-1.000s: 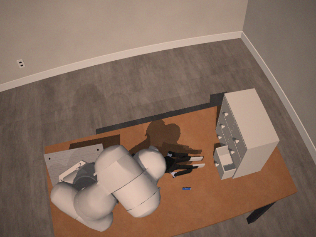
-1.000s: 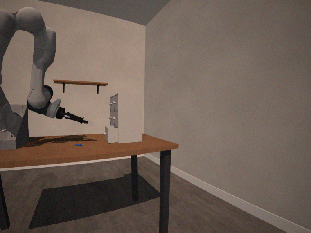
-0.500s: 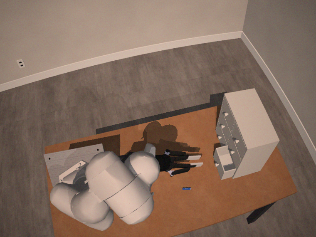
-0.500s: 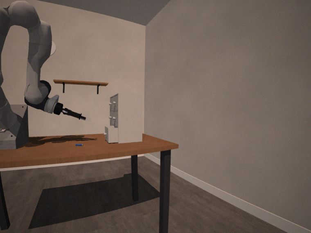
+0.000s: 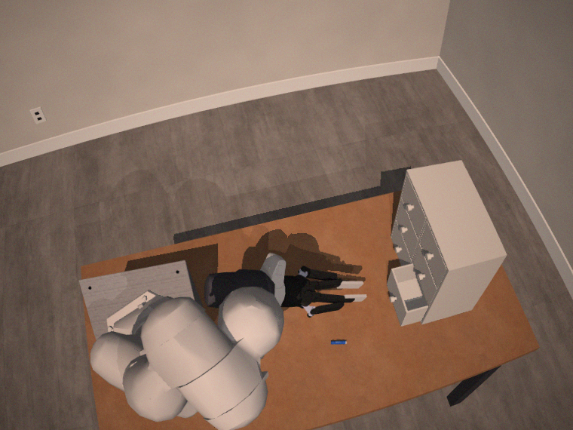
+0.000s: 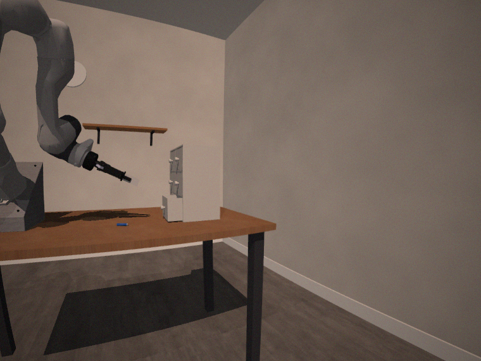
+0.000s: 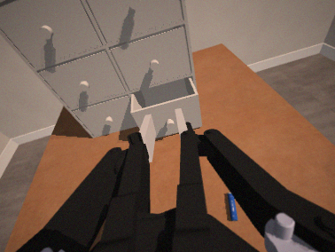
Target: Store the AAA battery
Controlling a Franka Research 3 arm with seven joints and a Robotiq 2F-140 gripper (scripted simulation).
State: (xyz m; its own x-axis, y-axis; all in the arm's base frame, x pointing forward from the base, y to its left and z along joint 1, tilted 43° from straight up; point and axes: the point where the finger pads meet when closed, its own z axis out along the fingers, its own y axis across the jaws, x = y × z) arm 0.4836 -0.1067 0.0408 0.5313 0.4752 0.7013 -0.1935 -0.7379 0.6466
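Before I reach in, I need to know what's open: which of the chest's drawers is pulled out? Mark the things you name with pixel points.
The bottom drawer (image 5: pixel 401 314) (image 6: pixel 173 208) (image 7: pixel 170 116) nearest the blue battery (image 5: pixel 338 342) (image 6: pixel 121 224) (image 7: pixel 232 207); the others sit closed.

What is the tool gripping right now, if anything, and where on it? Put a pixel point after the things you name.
Nothing: the tool (image 5: pixel 359 290) (image 6: pixel 135 181) (image 7: pixel 165 122) is open, with a gap between its pale flat fingertips.

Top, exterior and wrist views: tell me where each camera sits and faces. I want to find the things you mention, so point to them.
Top: high above the table (image 5: pixel 393 370), facing down; arm and gripper (image 5: pixel 353 290) show.
Exterior: off the table's side, facing roughly level across it; arm and gripper (image 6: pixel 133 180) show.
Wrist: on the arm behind the gripper (image 7: pixel 165 122), facing the chest (image 7: pixel 106 46); fingers show.
Top and exterior share the whole blue battery (image 5: pixel 338 342) (image 6: pixel 121 224) (image 7: pixel 232 207).
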